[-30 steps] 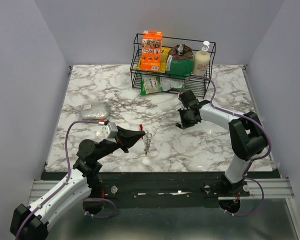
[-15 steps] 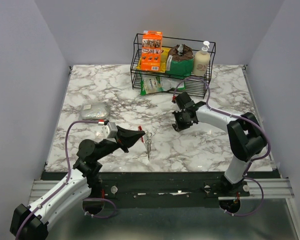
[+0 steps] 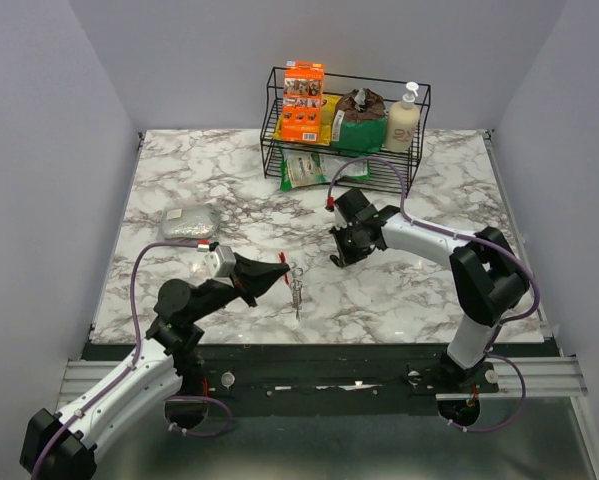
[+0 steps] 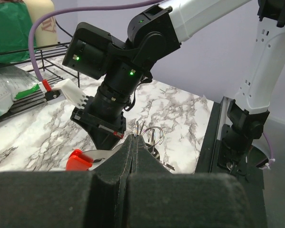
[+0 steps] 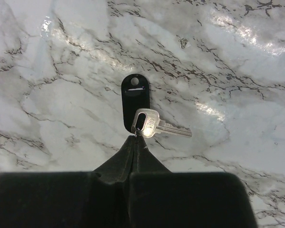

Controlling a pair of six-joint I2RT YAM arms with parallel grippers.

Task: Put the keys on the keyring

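Note:
My left gripper (image 3: 282,270) is shut on a silver keyring (image 4: 155,132) and holds it above the marble, with slim silver keys (image 3: 296,291) hanging from it. My right gripper (image 3: 335,260) is shut. Its tips (image 5: 135,137) pinch a small wire loop through the head of one silver key (image 5: 157,127). A small dark fob (image 5: 134,102) hangs from the same loop. In the left wrist view the right gripper's fingers (image 4: 100,131) stand just beyond the keyring, a little to its left and apart from it.
A black wire rack (image 3: 275,120) stands at the back with an orange box, a green packet and a soap bottle (image 3: 402,118). A green-and-white bag (image 3: 314,170) lies under it. A silver pouch (image 3: 188,222) lies at the left.
My right gripper has moved left toward the left gripper, carrying its key and fob. The left gripper has stayed put, and its hanging keys have swung slightly.

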